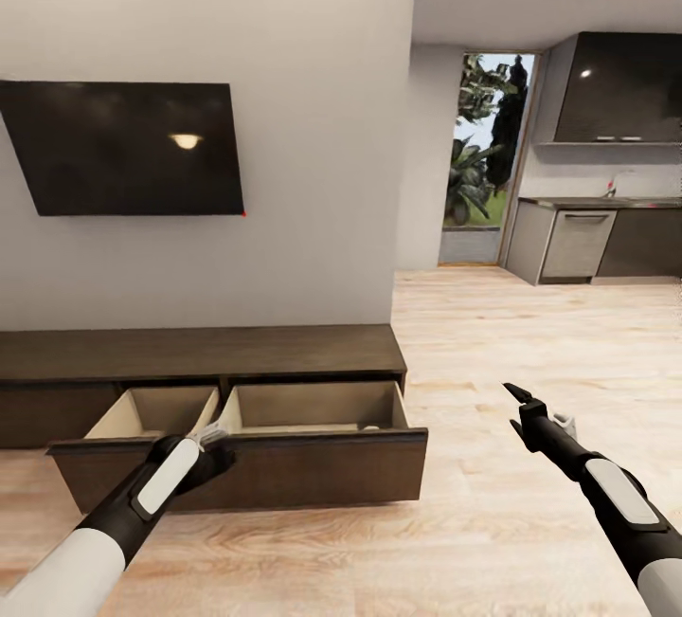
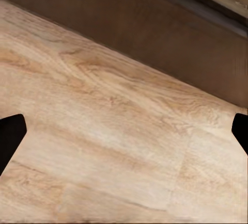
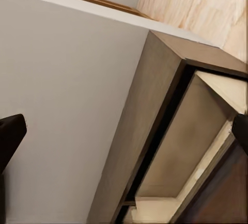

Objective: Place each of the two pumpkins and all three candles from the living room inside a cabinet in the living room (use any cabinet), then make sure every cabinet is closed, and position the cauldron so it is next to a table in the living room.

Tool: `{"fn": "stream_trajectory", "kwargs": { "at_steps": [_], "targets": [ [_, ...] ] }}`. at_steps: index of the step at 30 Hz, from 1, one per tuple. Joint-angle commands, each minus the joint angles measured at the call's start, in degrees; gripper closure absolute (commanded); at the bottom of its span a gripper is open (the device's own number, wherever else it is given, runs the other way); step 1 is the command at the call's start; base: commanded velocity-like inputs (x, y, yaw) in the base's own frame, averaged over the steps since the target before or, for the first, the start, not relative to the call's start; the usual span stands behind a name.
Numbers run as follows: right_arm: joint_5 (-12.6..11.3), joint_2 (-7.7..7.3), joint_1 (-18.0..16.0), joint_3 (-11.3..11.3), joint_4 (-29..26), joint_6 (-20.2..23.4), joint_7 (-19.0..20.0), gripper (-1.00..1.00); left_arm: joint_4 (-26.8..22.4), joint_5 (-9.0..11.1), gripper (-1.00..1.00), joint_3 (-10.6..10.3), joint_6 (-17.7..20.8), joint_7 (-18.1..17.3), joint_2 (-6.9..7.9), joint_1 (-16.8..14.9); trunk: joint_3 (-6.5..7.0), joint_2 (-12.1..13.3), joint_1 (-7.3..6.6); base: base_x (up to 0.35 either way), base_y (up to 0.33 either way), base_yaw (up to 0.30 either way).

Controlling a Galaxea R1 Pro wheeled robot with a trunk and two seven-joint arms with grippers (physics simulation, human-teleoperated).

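**Cabinet drawer open, closing left to do**

Cabinet (image 1: 204,352) stands by the wall w/ wide drawer (image 1: 313,408) pulled out. Left claw (image 1: 216,435) at its front edge, wide, empty. Right claw (image 1: 516,408) wide, empty, over floor. Contents hard to tell; drawer needs shutting.

The cabinet (image 1: 204,356) is long, low, dark brown, against the wall below the television (image 1: 123,148); its wide drawer (image 1: 284,470) stands pulled open, light wood inside.

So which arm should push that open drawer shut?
Probably the left. The left gripper sits right at the top edge of the open drawer's front on the cabinet, while the right gripper hangs off to the side over bare floor.
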Motion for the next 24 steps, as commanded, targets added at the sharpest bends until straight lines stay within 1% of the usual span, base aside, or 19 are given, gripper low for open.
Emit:
{"fn": "stream_trajectory", "kwargs": {
  "at_steps": [1, 8, 9, 10, 11, 12, 14, 15, 16, 17, 20, 21, 22, 24],
  "targets": [
    [-0.2, 0.01, 0.0, -0.1, 0.0, 0.4, 0.1, -1.0, -0.1, 0.6, -1.0, -0.3, 0.0, 0.6, 0.07, 0.0, 0.12, 0.4, -0.27, -0.337, 0.0, 0.0],
    [0.7, 0.5, 0.0, 0.5, -0.5, 0.0, -0.4, -1.0, 0.3, 0.5, -1.0, -0.3, 0.0, 0.4, 0.03, 0.0, 1.38, 3.2, -1.81, -0.318, 0.0, 0.0],
    [1.4, 0.51, 0.0, 0.8, -0.6, -0.1, -0.7, -1.0, 0.3, 0.4, -1.0, -0.3, 0.0, 0.4, -0.03, 0.0, 1.56, 3.6, -2.03, -0.286, 0.0, 0.0],
    [2.8, 0.54, 0.0, 1.5, -0.6, -0.1, -1.3, -1.0, 0.4, 0.4, -1.0, -0.3, 0.0, 0.4, -0.07, 0.0, 1.74, 4.0, -2.25, -0.278, 0.0, 0.0],
    [4.8, 0.57, 0.0, 2.7, -0.7, 0.1, -2.4, -1.0, 0.4, 0.4, -1.0, -0.3, 0.0, 0.4, -0.09, 0.0, 1.92, 4.4, -2.47, -0.271, 0.0, 0.0],
    [7.5, 0.64, -0.1, 4.1, -0.8, 0.2, -4.0, -1.0, 0.4, 0.4, -1.0, -0.3, 0.0, 0.4, -0.11, 0.0, 2.1, 4.8, -2.69, -0.264, 0.0, 0.0],
    [12.9, 0.94, -0.3, 7.4, -1.6, 0.5, -8.6, -1.0, 0.5, 0.4, -1.0, -0.3, 0.0, 0.3, -0.15, 0.0, 2.46, 5.6, -3.12, -0.254, 0.0, 0.0],
    [15.1, 1.64, -0.5, 9.3, -2.1, 0.7, -11.2, -1.0, 0.5, 0.4, -1.0, -0.3, 0.0, 0.3, -0.21, 0.0, 2.64, 6.0, -3.34, -0.242, 0.0, 0.0],
    [16.8, 2.79, -1.0, 11.3, -2.4, 1.1, -14.0, -1.0, 0.5, 0.4, -1.0, -0.3, 0.0, 0.2, -0.25, 0.0, 2.82, 6.4, -3.56, -0.234, 0.0, 0.0],
    [17.5, 3.5, -1.2, 12.4, -2.5, 1.3, -15.5, -1.0, 0.5, 0.4, -1.0, -0.3, 0.0, 0.2, -0.26, 0.0, 3.0, 6.8, -3.78, -0.23, 0.0, 0.0],
    [20.5, 8.2, -3.2, 18.1, -3.0, 2.9, -24.5, -1.0, 0.5, 0.4, -1.0, -0.4, 0.0, 0.1, -0.35, 0.0, 3.53, 8.0, -4.44, -0.22, 0.0, 0.0],
    [21.6, 10.29, -4.3, 20.8, -3.1, 3.3, -28.3, -1.0, 0.5, 0.3, -1.0, -0.5, 0.0, 0.1, -0.37, 0.0, 3.71, 8.4, -4.66, -0.211, 0.0, 0.0],
    [22.1, 10.96, -4.7, 21.8, -3.1, 3.4, -29.3, -1.0, 0.5, 0.3, -1.0, -0.6, 0.0, 0.1, -0.38, 0.0, 3.89, 8.8, -4.88, -0.209, 0.0, 0.0],
    [24.7, 13.88, -5.6, 25.8, -3.1, 3.3, -32.3, -1.0, 0.5, 0.3, -1.0, -0.7, 0.0, 0.1, -0.42, 0.0, 4.25, 9.6, -5.32, -0.205, 0.0, 0.0]
  ]
}}
